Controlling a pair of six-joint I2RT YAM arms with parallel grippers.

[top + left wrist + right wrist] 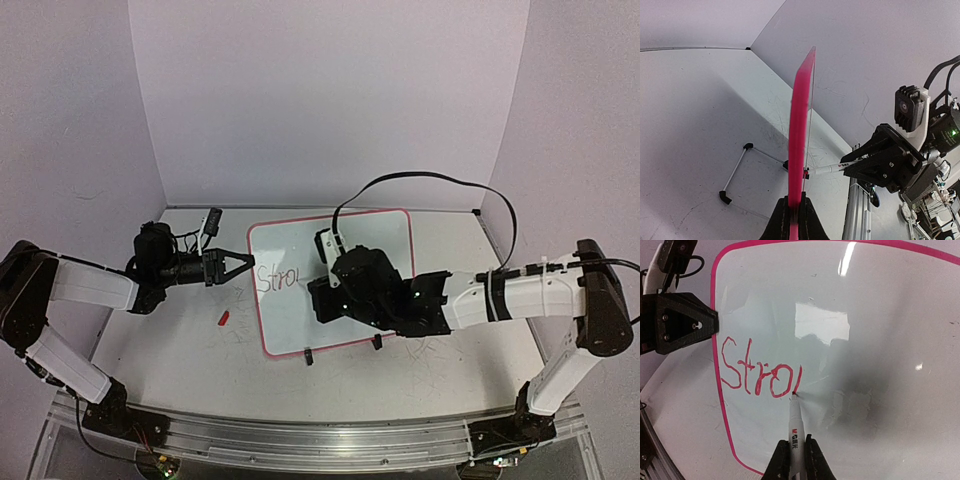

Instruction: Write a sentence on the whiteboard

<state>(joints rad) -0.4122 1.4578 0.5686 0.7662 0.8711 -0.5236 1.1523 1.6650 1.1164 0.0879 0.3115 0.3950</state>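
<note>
Glossy white whiteboard (pixel 385 235), pink rim: prob. light, stiff, slick; best held by edge. L hand (pixel 244 265) clamped on its left rim; R hand (pixel 795 456) closed on marker (pixel 796 422), tip at sentence (pixel 760 375).

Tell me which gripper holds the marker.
The right gripper: it pinches the white marker, tip on the whiteboard. The left gripper clamps the board's pink rim instead.

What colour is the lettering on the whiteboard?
Red lettering, close to the whiteboard rim's pink-red; clearest in the right wrist view.
</note>
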